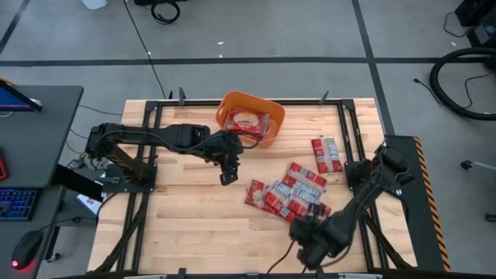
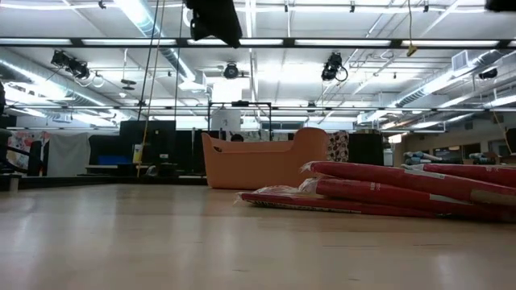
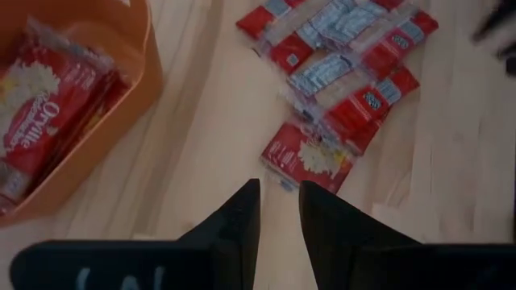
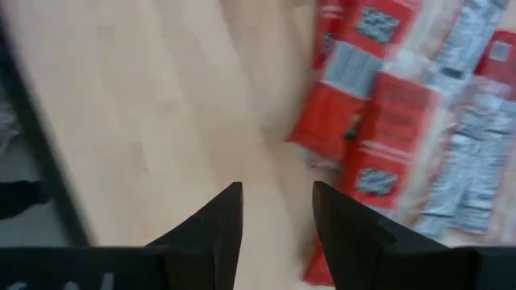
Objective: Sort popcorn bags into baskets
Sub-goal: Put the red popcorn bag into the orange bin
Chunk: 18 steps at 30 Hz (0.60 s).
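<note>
I count the job as barely begun. The orange tub (image 1: pixel 273 116) sits at the far edge of the surface (image 1: pixel 178 225), and from above I can make out at least one popcorn bag inside it (image 1: pixel 246 121); the left wrist view suggests two stacked there, though I can't be sure of the count. Everything else is still out on the wood: a loose heap of bags (image 1: pixel 288 194) toward my right side, overlapping one another, and a single bag lying apart from the heap, closer to the right rail.

The bags are flat red packets with pale centre panels, some showing printed popcorn, others a bluish-white label. In the low view the heap (image 2: pixel 403 193) lies shallow, edges lifted slightly where packets overlap.

My left end effector (image 1: pixel 226 177) hangs over bare wood between the tub and the heap, fingers (image 3: pixel 242 217) a narrow gap apart and holding nothing; the nearest bag (image 3: pixel 308 157) lies just ahead of it. My right end effector (image 1: pixel 304 232) is at the near edge of the heap, fingers (image 4: pixel 222 217) spread and empty.
</note>
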{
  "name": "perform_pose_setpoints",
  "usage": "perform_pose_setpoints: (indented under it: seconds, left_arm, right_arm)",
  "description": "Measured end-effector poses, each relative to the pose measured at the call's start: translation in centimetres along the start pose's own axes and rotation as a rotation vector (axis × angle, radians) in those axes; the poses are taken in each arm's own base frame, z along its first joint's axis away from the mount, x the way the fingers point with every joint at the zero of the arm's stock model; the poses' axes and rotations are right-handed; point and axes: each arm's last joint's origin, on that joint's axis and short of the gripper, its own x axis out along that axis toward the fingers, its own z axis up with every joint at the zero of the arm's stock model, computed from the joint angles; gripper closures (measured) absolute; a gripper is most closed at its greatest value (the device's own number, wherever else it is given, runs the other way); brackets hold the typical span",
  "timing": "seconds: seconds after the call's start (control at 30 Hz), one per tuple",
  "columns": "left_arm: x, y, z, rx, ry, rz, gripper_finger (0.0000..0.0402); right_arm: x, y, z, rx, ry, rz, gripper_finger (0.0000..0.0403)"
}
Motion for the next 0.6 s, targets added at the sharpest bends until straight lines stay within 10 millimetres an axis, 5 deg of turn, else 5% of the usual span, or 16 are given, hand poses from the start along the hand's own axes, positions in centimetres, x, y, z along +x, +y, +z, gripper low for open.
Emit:
perform_pose_setpoints:
  seconds: [0.3, 0.6]
  left_arm:
    - [0.1, -1.8, -0.7, 0.149, 0.004, 0.024, 0.0308]
    - [0.1, -1.6, -0.7, 0.199, 0.004, 0.041, 0.0308]
  right_arm:
    - [0.3, 1.1, -1.0, 0.110, 0.004, -0.025, 0.0233]
    - [0.7, 0.4, -1.2, 0.096, -0.022, -0.106, 0.0138]
